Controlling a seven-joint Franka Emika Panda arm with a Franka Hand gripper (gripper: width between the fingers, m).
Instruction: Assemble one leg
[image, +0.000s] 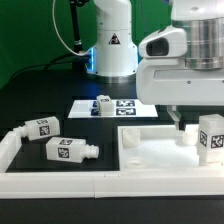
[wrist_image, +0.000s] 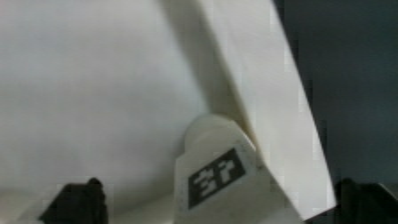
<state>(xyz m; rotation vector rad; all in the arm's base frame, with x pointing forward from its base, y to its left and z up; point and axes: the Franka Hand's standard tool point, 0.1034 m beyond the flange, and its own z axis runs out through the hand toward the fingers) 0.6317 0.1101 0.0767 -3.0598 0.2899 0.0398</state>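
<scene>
A leg (image: 212, 137), a white block with a black-and-white tag, stands upright on the near right corner of the large white tray-like piece (image: 160, 152). My gripper (image: 196, 122) hangs just over it. One finger (image: 178, 119) shows beside the leg. In the wrist view the leg (wrist_image: 217, 165) lies between my two fingertips (wrist_image: 80, 202), with a gap on each side. My gripper (wrist_image: 222, 208) is open and holds nothing. Two more legs (image: 40, 128) (image: 68, 150) lie on their sides at the exterior view's left.
Another leg (image: 103, 103) lies on the marker board (image: 125, 106) at the back, in front of the arm's base (image: 110, 45). A low white wall (image: 60, 184) runs along the front and left of the table. The tray's raised rim (wrist_image: 240, 70) crosses the wrist view.
</scene>
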